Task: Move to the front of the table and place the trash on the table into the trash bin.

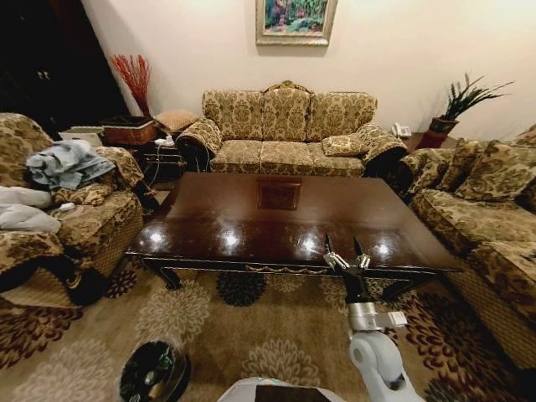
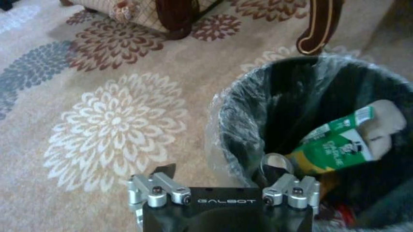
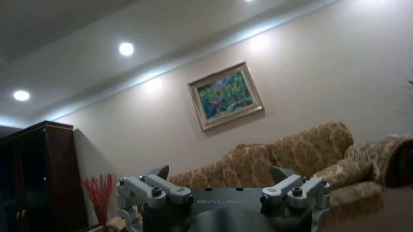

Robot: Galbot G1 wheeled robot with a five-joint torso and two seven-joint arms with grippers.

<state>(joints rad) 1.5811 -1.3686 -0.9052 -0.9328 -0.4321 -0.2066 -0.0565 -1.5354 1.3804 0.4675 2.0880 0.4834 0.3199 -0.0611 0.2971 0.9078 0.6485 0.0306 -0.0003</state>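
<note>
— Where is the right gripper at this moment?

— It stands over the near edge of the coffee table, toward the right corner. Its two fingers are spread apart and they hold nothing. In the right wrist view the same right gripper points across the room to the sofa and the framed painting on the wall.

— And the left one?

— The left gripper hangs above the rim of the trash bin, which stands on the flowered carpet. Its fingers are also apart, with nothing between them.

— Where is the trash?

— Inside the bin, in the plastic liner bag. I see the green tube leaning there, and beside it a tan, lumpy piece of trash. A bit of red shows low in the bin, but I cannot tell what it is.

— And in the head view?

— The trash bin is on the carpet at the robot's left, well apart from the table. The table top is glossy, with a square inlay in the centre.
</note>
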